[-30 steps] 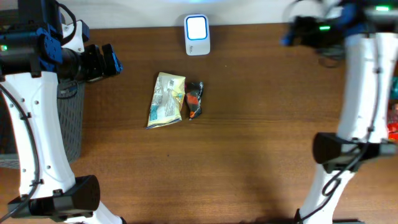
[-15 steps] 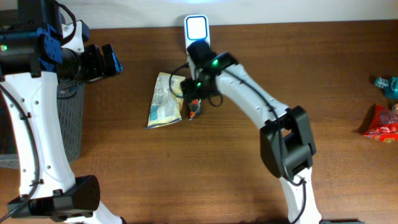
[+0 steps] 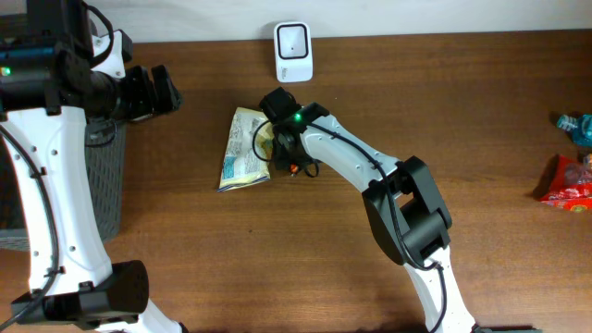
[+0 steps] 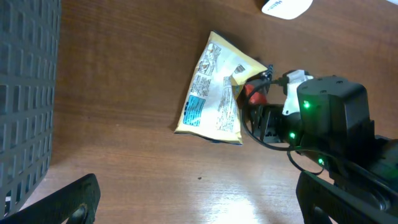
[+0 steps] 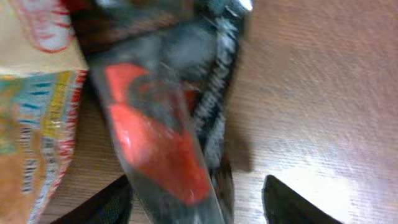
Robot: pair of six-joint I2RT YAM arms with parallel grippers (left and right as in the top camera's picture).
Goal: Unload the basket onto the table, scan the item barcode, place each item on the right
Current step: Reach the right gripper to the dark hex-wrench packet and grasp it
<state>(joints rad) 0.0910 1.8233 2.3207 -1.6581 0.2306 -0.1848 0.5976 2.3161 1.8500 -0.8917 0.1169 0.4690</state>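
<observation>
Black-and-red packet lies just beside the yellow pouch near the scanner, straddled by the right gripper with jaws spread, not pinching, so centre them and close gently before lifting.

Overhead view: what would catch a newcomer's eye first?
The right claw hangs over a black-and-red packet beside a yellow snack pouch in the middle of the table. A white scanner stands at the far edge, and the left claw hangs open by a grey basket at the left.
</observation>
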